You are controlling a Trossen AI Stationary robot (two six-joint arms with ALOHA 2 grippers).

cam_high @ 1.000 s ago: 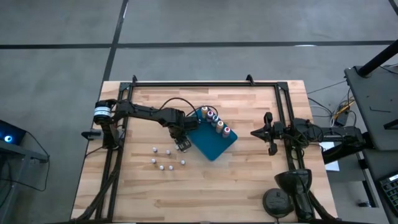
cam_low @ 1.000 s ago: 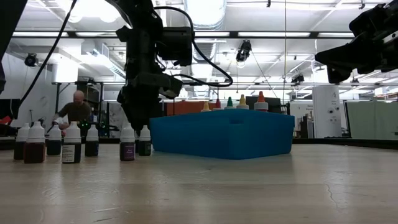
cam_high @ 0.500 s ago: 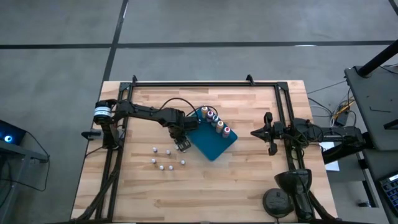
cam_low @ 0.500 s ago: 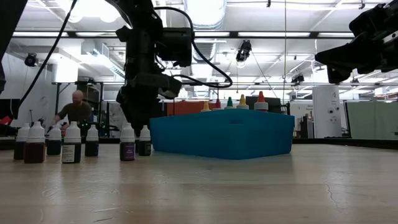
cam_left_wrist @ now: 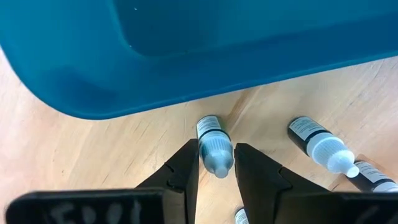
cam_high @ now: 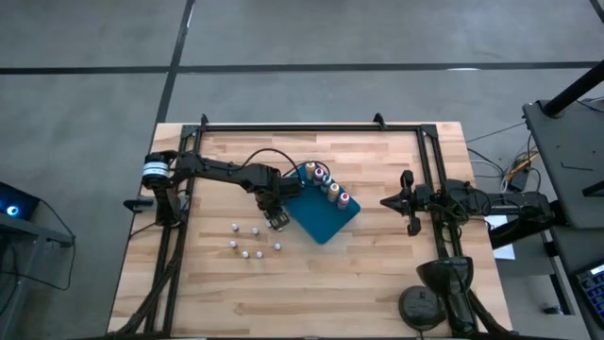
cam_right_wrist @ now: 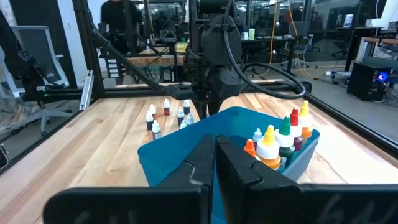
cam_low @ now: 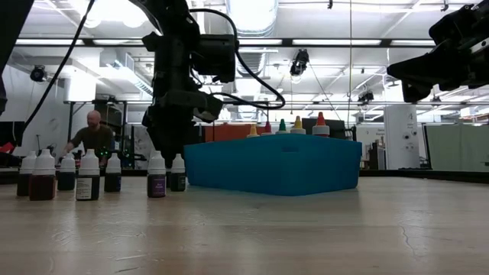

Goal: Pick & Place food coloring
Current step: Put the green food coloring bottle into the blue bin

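Observation:
A blue tray [cam_high: 324, 215] lies mid-table, with several coloured-top food coloring bottles [cam_high: 327, 184] standing along its far right side, also seen in the right wrist view [cam_right_wrist: 280, 140]. Several small white-topped bottles [cam_high: 250, 242] stand on the wood to the tray's left, and they show in the low view [cam_low: 89, 175] too. My left gripper [cam_high: 276, 220] is down beside the tray's near left corner, shut on one white-topped bottle [cam_left_wrist: 214, 149]. My right gripper [cam_high: 385, 201] hangs shut above the table's right side, touching nothing. My left gripper pinches a white-topped bottle at its cap [cam_left_wrist: 217, 160] between its two fingers [cam_left_wrist: 186, 168], coming from above and pointing down. The bottle stands upright on the wood right beside the blue tray's rim [cam_left_wrist: 186, 102].
Two more white-topped bottles [cam_left_wrist: 320, 144] stand close to the held one. The table has a black rail frame [cam_high: 311, 127] along its far and side edges. A dark round object [cam_high: 420, 307] sits at the near right corner. A person [cam_low: 93, 134] is in the room behind.

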